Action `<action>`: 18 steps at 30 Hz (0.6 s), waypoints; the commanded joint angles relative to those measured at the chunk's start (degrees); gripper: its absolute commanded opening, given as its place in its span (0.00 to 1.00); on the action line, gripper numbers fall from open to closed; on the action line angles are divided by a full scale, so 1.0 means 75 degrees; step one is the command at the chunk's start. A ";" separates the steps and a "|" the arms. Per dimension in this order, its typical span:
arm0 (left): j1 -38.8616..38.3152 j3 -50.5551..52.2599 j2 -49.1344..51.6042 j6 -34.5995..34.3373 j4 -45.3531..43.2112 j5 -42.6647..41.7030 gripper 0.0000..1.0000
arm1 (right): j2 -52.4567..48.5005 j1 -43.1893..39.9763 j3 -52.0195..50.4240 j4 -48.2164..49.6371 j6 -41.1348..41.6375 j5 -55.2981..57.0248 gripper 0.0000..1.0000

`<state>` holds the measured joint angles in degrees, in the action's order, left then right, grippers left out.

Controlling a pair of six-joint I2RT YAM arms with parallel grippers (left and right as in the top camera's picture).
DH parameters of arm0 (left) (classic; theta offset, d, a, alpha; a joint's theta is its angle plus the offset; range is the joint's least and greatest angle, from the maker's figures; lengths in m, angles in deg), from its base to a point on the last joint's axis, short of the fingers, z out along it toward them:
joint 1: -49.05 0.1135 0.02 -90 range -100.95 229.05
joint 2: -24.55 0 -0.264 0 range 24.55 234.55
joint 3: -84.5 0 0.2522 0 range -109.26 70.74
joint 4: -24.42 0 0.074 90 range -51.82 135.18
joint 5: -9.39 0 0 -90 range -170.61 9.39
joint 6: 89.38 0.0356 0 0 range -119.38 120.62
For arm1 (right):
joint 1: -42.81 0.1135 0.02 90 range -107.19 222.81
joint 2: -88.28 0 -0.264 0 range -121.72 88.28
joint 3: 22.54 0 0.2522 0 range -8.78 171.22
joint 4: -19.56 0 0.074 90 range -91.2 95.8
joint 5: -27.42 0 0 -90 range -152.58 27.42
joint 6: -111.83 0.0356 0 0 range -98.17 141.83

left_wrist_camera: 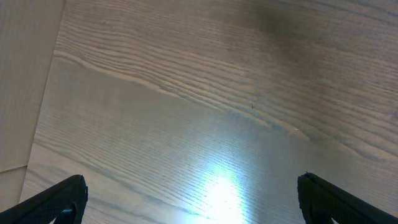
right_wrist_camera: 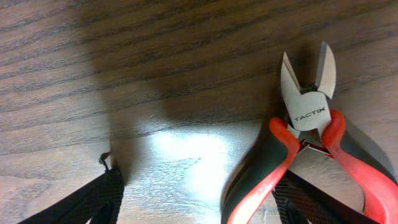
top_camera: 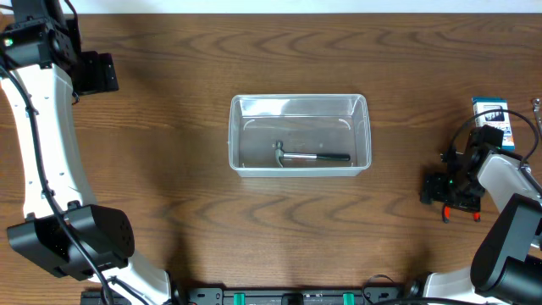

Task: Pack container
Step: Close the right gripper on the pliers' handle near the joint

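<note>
You are at the pick-up stage of packing: the container (top_camera: 300,135) sits in the middle of the table (top_camera: 169,169), upright and open at the top, with one small metal tool with a black handle (top_camera: 312,157) already lying on its floor. Your right gripper (right_wrist_camera: 198,186) is low over the table's right side, well apart from the container, and its fingers stand apart, clenched on nothing. The cutters (right_wrist_camera: 309,112), with red-and-black handles and the blades pointing away from the wrist, lie flat on the wood off to one side of the gap. In the wrist view the handles overlap the right-hand finger (right_wrist_camera: 314,208), while the other finger (right_wrist_camera: 99,199) is well clear of them, so the tool looks off-centre in the jaws. Before you squeeze, the next move probably calls for a small sideways shift to bring both handles between the fingers, or you risk catching only one handle and having the cutters swing. Once they are held, lift and carry them left to the container and set them beside the tool already there. Your left gripper (left_wrist_camera: 193,199) hangs wide open over bare table at the far left corner, holding nothing. The small blue-and-white box (top_camera: 493,119) lies just beyond the right arm; leave it alone.
</note>
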<state>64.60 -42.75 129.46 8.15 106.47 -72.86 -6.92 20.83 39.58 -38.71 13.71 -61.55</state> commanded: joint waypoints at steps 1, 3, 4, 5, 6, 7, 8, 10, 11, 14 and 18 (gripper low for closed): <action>0.0023 -0.0041 -0.0026 0.0038 -0.0003 0.0061 0.98 | -0.0076 0.0055 -0.0169 0.0020 0.0055 0.0463 0.69; 0.0023 -0.0041 -0.0026 0.0038 -0.0003 0.0061 0.98 | -0.0076 0.0055 -0.0172 0.0017 0.0096 0.0460 0.60; 0.0023 -0.0041 -0.0026 0.0038 -0.0003 0.0061 0.98 | -0.0076 0.0055 -0.0169 0.0017 0.0111 0.0460 0.54; 0.0023 -0.0041 -0.0026 0.0038 -0.0003 0.0061 0.98 | -0.0076 0.0055 -0.0172 0.0009 0.0114 0.0460 0.48; 0.0023 -0.0041 -0.0026 0.0038 -0.0003 0.0061 0.98 | -0.0076 0.0055 -0.0172 0.0000 0.0114 0.0460 0.45; 0.0023 -0.0041 -0.0026 0.0038 -0.0003 0.0061 0.98 | -0.0076 0.0055 -0.0172 -0.0003 0.0114 0.0460 0.44; 0.0023 -0.0041 -0.0026 0.0038 -0.0003 0.0061 0.98 | -0.0076 0.0055 -0.0172 0.0000 0.0114 0.0460 0.43; 0.0023 -0.0041 -0.0026 0.0038 -0.0003 0.0061 0.98 | -0.0076 0.0055 -0.0172 -0.0003 0.0140 0.0463 0.37; 0.0023 -0.0041 -0.0026 0.0038 -0.0003 0.0061 0.98 | -0.0076 0.0055 -0.0172 0.0000 0.0175 0.0463 0.34; 0.0023 -0.0041 -0.0026 0.0038 -0.0003 0.0061 0.98 | -0.0076 0.0055 -0.0169 0.0003 0.0254 0.0463 0.25; 0.0023 -0.0041 -0.0026 0.0038 -0.0003 0.0061 0.98 | -0.0076 0.0055 -0.0169 0.0006 0.0286 0.0460 0.20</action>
<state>64.60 -42.75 129.46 8.15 106.47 -72.86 -6.90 20.85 39.58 -38.93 14.98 -60.58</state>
